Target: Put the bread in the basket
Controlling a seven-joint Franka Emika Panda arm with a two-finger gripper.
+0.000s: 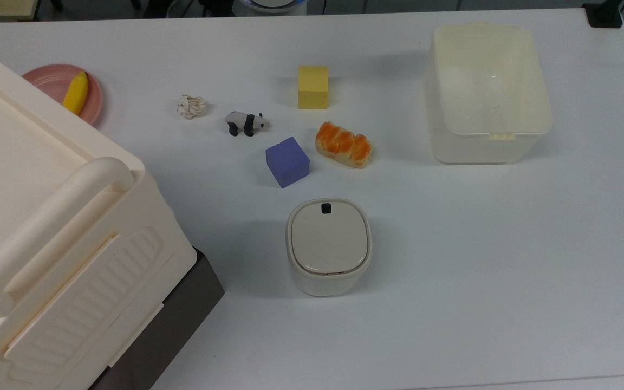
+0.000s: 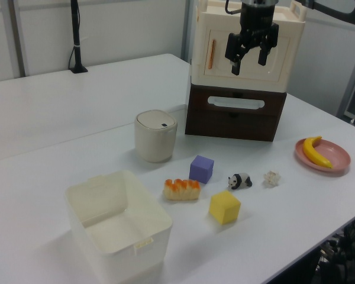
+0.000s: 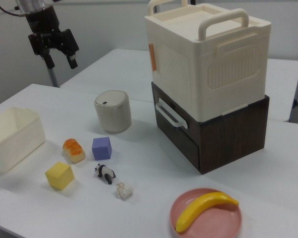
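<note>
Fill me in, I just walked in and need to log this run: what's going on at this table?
Nothing is being handled yet. The gripper hangs open, high above the table, holding nothing. The bread lies on the white table between the purple cube and the basket, touching neither. The basket holds nothing. Also out are a yellow block, a toy panda, a lidded bin and a banana on a pink plate.

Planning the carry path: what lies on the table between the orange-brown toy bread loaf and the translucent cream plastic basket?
Nothing: in the top view, bare white table separates the orange-brown toy bread loaf from the translucent cream plastic basket.
</note>
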